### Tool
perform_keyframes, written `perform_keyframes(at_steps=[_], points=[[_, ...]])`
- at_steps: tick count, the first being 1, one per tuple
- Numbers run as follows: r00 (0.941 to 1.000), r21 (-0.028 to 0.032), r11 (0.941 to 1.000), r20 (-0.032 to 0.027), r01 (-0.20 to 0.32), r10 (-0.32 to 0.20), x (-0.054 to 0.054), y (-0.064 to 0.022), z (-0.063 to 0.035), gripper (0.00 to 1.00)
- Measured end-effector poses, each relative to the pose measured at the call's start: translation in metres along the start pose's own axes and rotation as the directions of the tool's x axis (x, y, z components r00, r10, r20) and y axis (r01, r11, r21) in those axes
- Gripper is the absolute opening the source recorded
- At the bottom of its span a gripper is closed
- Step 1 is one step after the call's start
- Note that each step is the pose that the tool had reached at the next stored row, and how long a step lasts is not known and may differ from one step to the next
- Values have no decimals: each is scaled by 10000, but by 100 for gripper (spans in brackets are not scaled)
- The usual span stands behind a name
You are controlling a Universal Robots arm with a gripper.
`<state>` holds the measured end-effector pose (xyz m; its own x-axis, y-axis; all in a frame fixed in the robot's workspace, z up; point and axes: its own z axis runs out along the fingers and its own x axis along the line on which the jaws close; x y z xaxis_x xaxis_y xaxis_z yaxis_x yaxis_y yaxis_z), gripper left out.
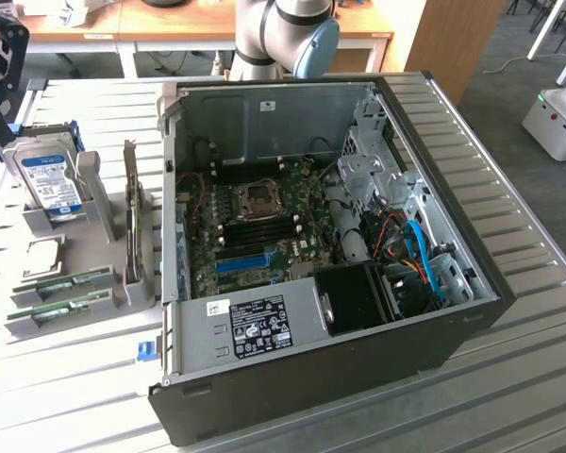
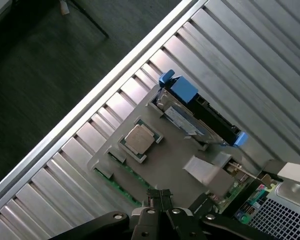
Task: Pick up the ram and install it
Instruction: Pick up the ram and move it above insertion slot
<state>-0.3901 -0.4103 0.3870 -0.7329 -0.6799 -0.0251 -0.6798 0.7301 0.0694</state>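
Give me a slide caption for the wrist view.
Shut hand over the gray parts tray holding a CPU, hard drive and ram.

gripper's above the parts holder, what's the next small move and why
Probably open the gripper. Its jaws are shut and empty as it hovers over the gray holder, close to the green ram that sits in its slot near the CPU. Shut jaws could not straddle the thin stick, so opening them before any descent seems the sensible step.
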Motion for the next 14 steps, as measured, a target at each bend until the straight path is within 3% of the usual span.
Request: perform_keyframes(at_steps=[7,14], points=[[9982,-75,9982,17,592,-592,6,5,0,11],[9929,-155,9928,45,1187,-1186,10,9,1,11]])
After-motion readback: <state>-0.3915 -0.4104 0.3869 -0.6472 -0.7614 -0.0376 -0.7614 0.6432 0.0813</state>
